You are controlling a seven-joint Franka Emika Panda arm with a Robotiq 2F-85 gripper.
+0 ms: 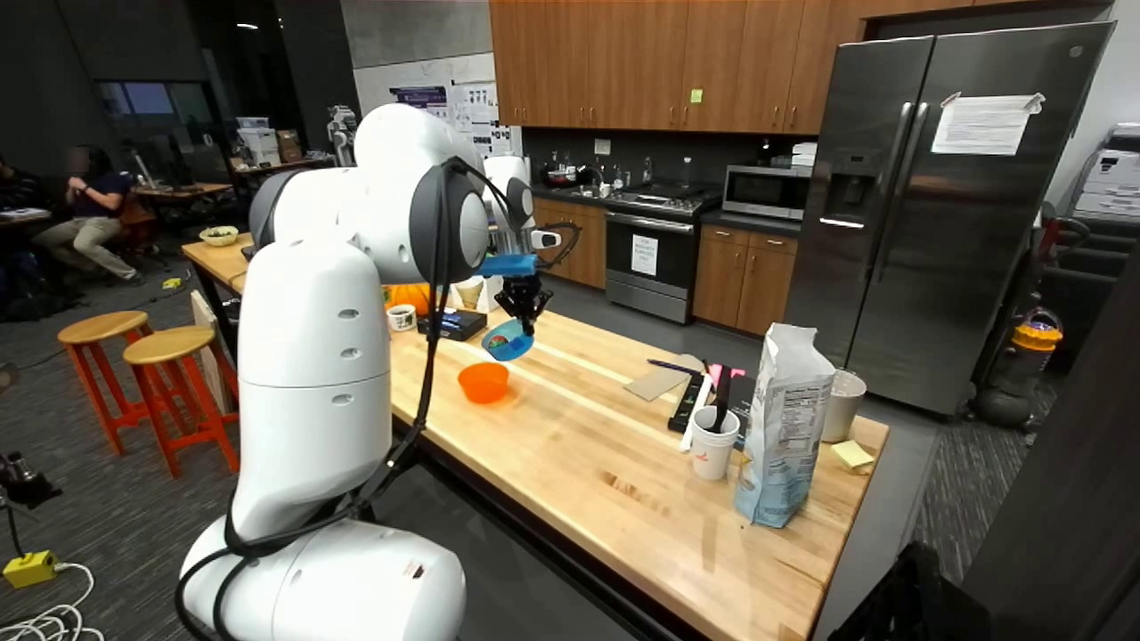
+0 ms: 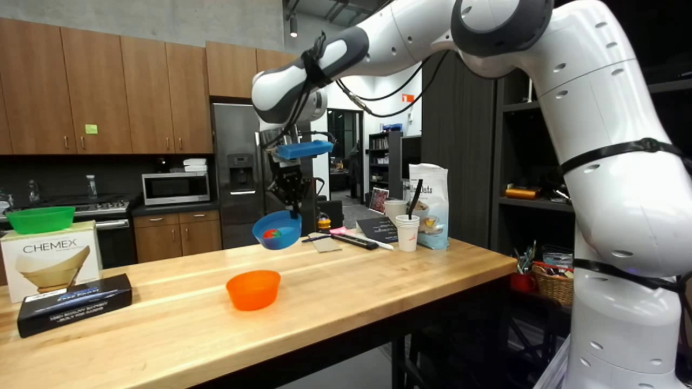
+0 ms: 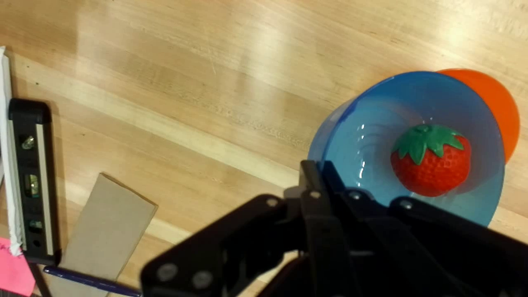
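My gripper [image 3: 319, 165] is shut on the rim of a translucent blue bowl [image 3: 371, 119], with one finger inside the wall and one outside. A red toy strawberry [image 3: 431, 169] with green leaves lies in the bowl. In both exterior views the blue bowl [image 1: 515, 352] [image 2: 289, 237] hangs tilted above the table, below the gripper [image 1: 529, 328] [image 2: 294, 212]. An orange bowl [image 1: 484, 383] [image 2: 253, 292] stands upright on the table, lower than the blue bowl and apart from it. In the wrist view the blue bowl partly covers the orange bowl [image 3: 503, 107].
The wooden table [image 1: 570, 445] bears a black box [image 2: 75, 302] and a Chemex box [image 2: 54, 259] with a green bowl [image 2: 40, 220] on top. Toward its other end are a level [image 3: 31, 181], cardboard [image 3: 107, 231], a pen [image 3: 93, 281], white cups [image 1: 712, 454] and a tall oats bag [image 1: 784, 436].
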